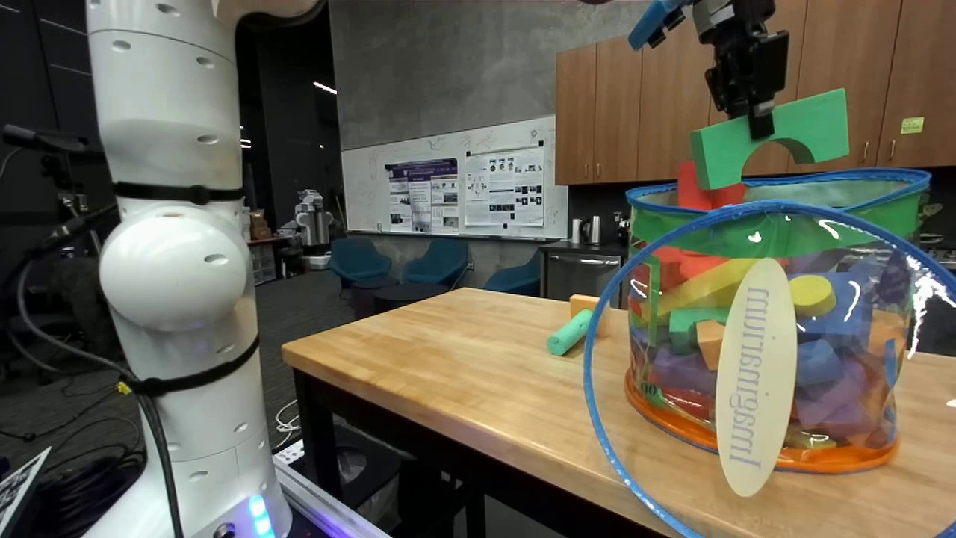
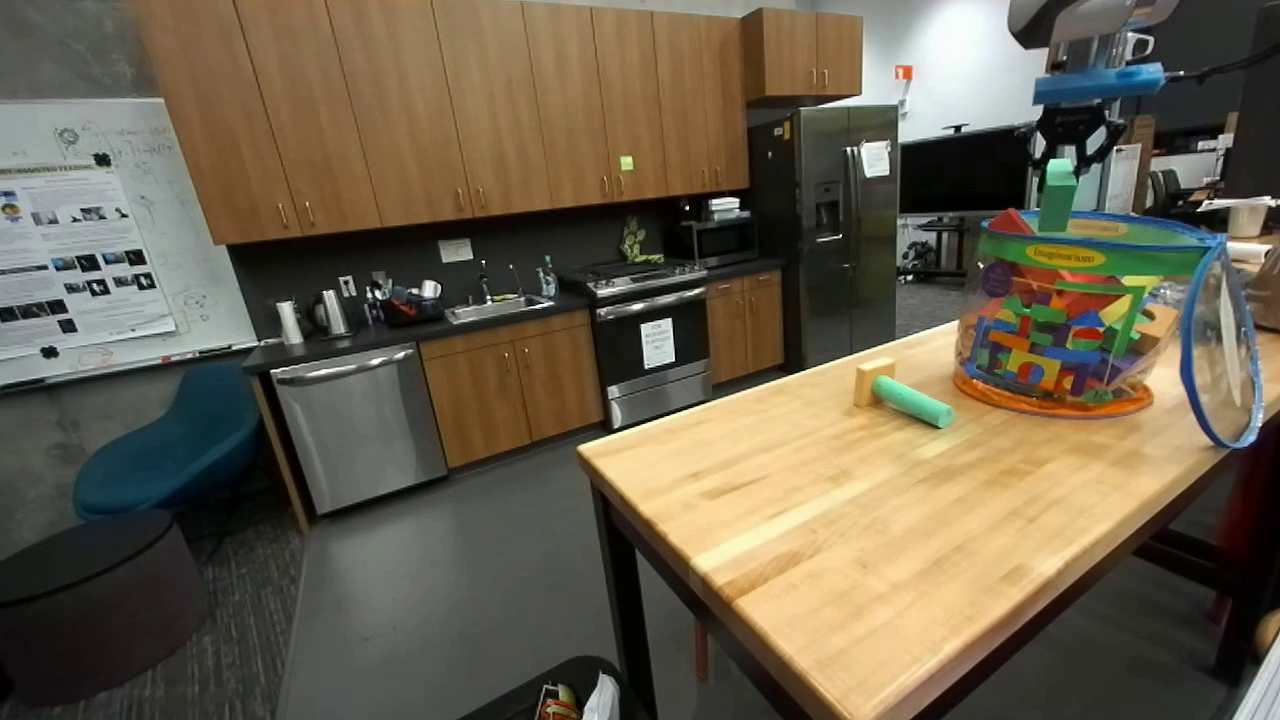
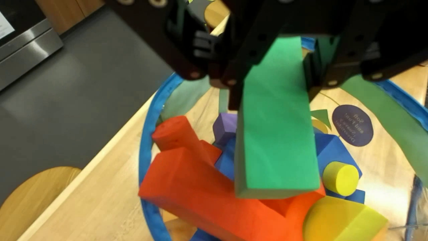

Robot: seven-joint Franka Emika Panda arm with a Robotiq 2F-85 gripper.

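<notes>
Item 1: one green arch block (image 1: 798, 119). Your jaws are closed on it, gripping it across its thickness near mid-length; notch downward, tilted, one end lower. Location: over the open mouth of the bag (image 2: 1150, 262), low end near rim level. Contact with the red blocks (image 3: 190, 190) beneath it: you cannot tell.

Item 2: the bag, see-through, round, blue-rimmed, orange-based, upright on the tabletop (image 2: 800, 530). Contents: blocks in mixed colours, including a yellow cylinder (image 3: 341, 179); red ones poke above the rim in both exterior views. Its lid (image 2: 1222, 345): open, hanging beside the bag.

Item 3: one green rod (image 2: 913, 401) and one tan block (image 2: 865, 385), just beside each other on the tabletop near the bag, outside your grip.

Status, as judged from these views. Done: lid open, arch block gripped and up off the tabletop, most pieces inside the bag. Not yet done: release of the arch block; green rod and tan block lie outside the bag. Whether the arch block is bound in or out, these views do not settle.
</notes>
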